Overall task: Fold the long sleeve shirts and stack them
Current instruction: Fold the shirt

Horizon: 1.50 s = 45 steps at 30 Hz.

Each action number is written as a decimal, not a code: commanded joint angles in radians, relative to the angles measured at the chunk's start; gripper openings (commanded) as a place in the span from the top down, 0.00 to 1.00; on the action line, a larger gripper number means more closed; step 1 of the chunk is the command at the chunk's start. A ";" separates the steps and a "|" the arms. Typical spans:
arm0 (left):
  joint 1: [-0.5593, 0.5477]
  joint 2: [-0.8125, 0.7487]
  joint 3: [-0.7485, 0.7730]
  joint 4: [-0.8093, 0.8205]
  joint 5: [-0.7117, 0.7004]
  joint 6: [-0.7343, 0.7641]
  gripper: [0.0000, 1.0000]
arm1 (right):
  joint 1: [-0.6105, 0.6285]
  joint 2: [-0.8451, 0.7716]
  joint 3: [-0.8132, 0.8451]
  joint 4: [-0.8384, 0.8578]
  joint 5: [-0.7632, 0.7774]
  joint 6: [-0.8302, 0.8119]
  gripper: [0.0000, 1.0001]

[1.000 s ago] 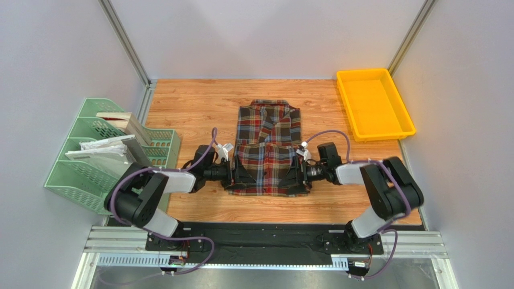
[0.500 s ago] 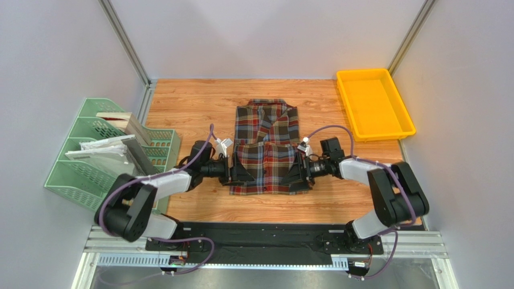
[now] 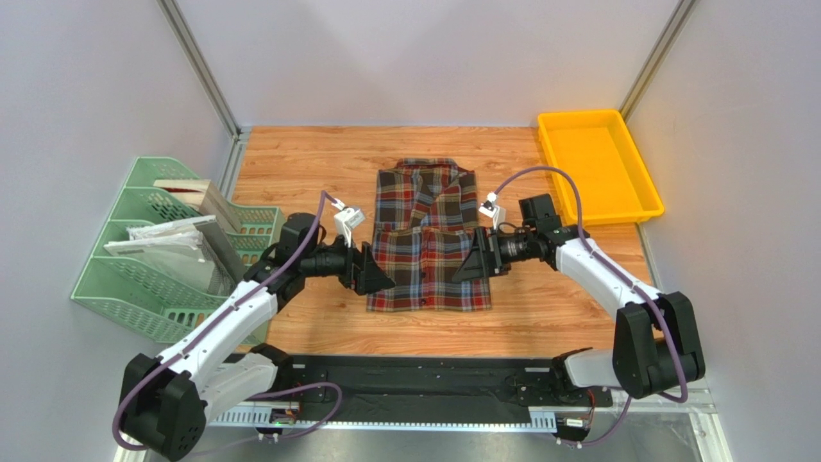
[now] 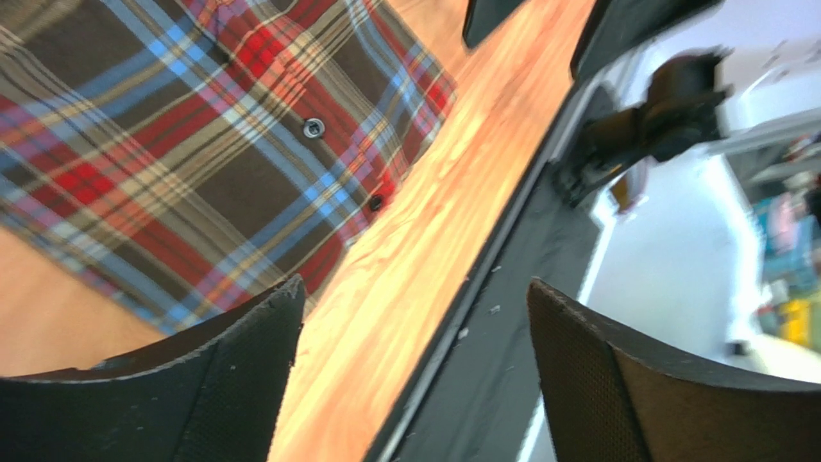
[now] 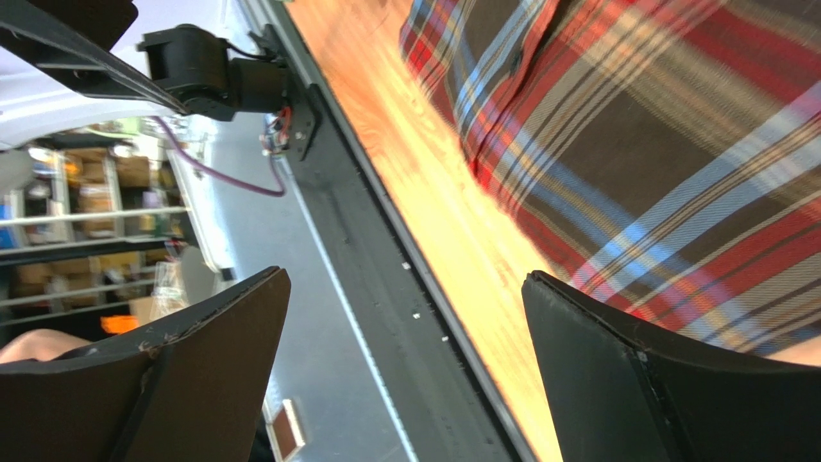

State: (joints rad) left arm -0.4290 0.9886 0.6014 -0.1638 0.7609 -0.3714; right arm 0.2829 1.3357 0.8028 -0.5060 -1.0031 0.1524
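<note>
The long sleeve shirt (image 3: 425,241), plaid in brown, red, blue and cream, lies folded into a tall rectangle in the middle of the wooden table, collar at the far end. My left gripper (image 3: 379,274) hovers at its lower left edge, open and empty. At the lower right edge my right gripper (image 3: 468,265) is also open and empty. The left wrist view shows the shirt (image 4: 193,144) beyond the left gripper (image 4: 412,289), with only table between the fingers. In the right wrist view the shirt (image 5: 655,144) lies past the right gripper (image 5: 405,277).
A yellow tray (image 3: 597,164) sits at the far right of the table. A green file rack (image 3: 164,260) holding papers and a book stands off the left edge. The black base rail (image 3: 424,375) runs along the near edge. Bare wood (image 3: 308,164) surrounds the shirt.
Both grippers have lifted off the shirt's lower sides and moved slightly up and away, arms stretching out. The shirt stays flat and folded. Both grippers remain open.
</note>
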 commanded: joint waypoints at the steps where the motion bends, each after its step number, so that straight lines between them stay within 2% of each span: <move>1: -0.056 -0.050 0.086 -0.187 -0.092 0.326 0.13 | 0.004 0.072 0.163 -0.107 0.073 -0.138 0.02; 6: -0.281 -0.050 0.115 -0.229 -0.386 0.627 0.30 | 0.027 0.204 0.334 -0.153 0.156 -0.227 0.16; 7: -0.315 -0.019 0.112 -0.236 -0.455 0.685 0.33 | 0.033 0.265 0.361 -0.164 0.165 -0.243 0.22; 9: -0.419 0.014 0.094 -0.224 -0.507 0.739 0.38 | 0.053 0.325 0.441 -0.177 0.176 -0.270 0.30; 10: -0.454 0.039 0.081 -0.208 -0.564 0.756 0.39 | 0.061 0.374 0.466 -0.177 0.178 -0.272 0.41; 12: -0.548 0.061 0.054 -0.157 -0.610 0.818 0.41 | 0.091 0.417 0.521 -0.163 0.172 -0.269 0.53; 13: -0.580 0.082 0.045 -0.137 -0.655 0.836 0.41 | 0.101 0.457 0.536 -0.157 0.170 -0.266 0.62; 14: -0.637 0.097 0.038 -0.119 -0.678 0.871 0.42 | 0.111 0.473 0.550 -0.151 0.169 -0.261 0.64; 19: -0.757 0.244 0.029 0.010 -0.800 0.937 0.43 | 0.139 0.566 0.602 -0.043 0.159 -0.208 0.65; 22: -0.787 0.326 0.021 0.073 -0.857 0.977 0.44 | 0.140 0.637 0.639 -0.006 0.167 -0.212 0.65; 31: -0.829 0.464 -0.003 0.233 -0.954 1.120 0.39 | 0.139 0.821 0.711 0.004 0.195 -0.188 0.67; 38: -0.832 0.608 0.052 0.265 -1.023 1.146 0.43 | 0.137 0.866 0.702 0.004 0.175 -0.159 0.68; 40: -0.833 0.630 0.058 0.280 -1.045 1.151 0.47 | 0.137 0.866 0.694 0.001 0.175 -0.159 0.68; 43: -0.832 0.639 0.061 0.271 -1.063 1.151 0.69 | 0.137 0.858 0.671 0.001 0.181 -0.159 0.68; 44: -0.832 0.633 0.061 0.251 -1.063 1.148 0.82 | 0.136 0.850 0.664 0.003 0.182 -0.160 0.69; 45: -0.832 0.609 0.060 0.241 -1.054 1.137 0.88 | 0.136 0.844 0.647 0.006 0.184 -0.160 0.69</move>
State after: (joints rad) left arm -1.2579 1.6100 0.6575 0.1284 -0.2764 0.7658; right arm 0.4133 2.1715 1.4906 -0.5251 -0.8574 0.0025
